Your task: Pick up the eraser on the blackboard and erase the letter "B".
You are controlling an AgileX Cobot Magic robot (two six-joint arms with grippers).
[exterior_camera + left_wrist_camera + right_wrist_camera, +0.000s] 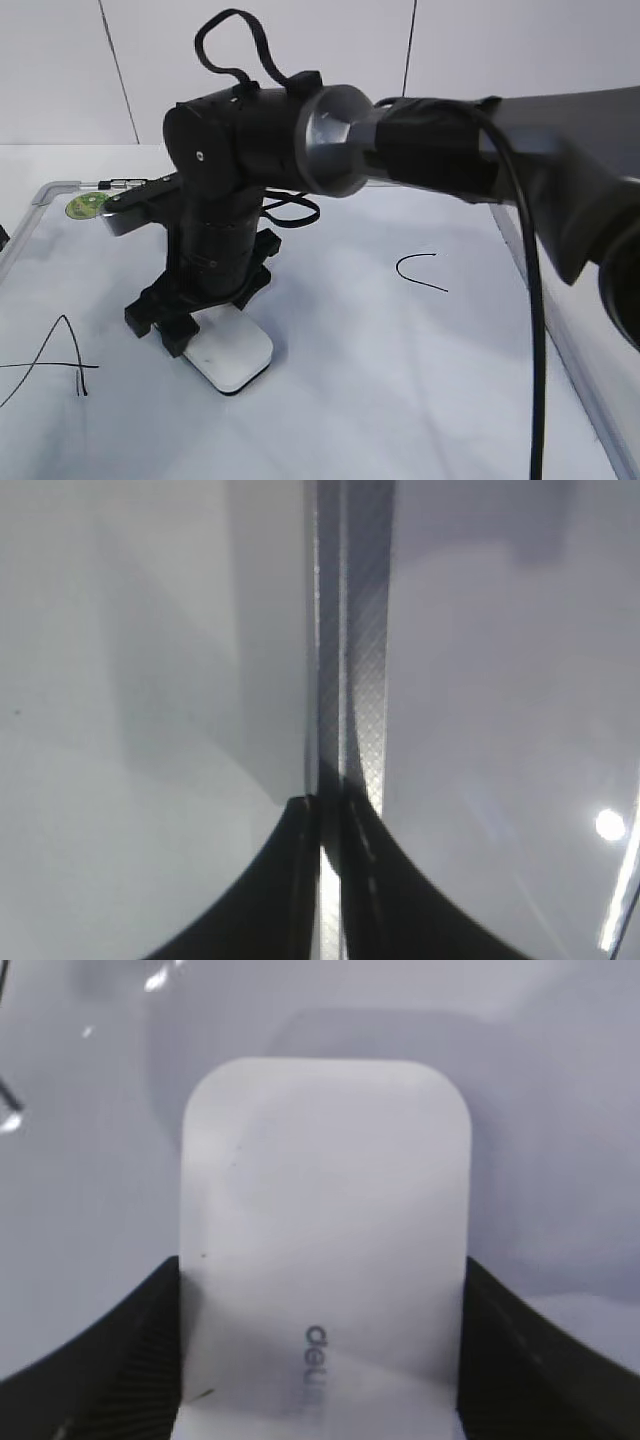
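The white eraser [235,355] lies flat on the blackboard [400,390], a white board with a grey frame. My right gripper [185,325] reaches across from the right and is shut on the eraser's far end. In the right wrist view the black fingers [322,1265] press both long sides of the eraser [325,1190], whose grey lettering faces up. The letter "B" does not show in any view. The board between the "A" and the "C" is partly hidden by the arm. My left gripper [328,810] is shut and empty over the board's grey frame strip [350,630].
A black letter "A" [55,355] is at the board's left. A curved "C" [420,270] is right of centre. A green sticker [87,205] sits in the far left corner. The right arm's thick body and cable [530,300] span the right half.
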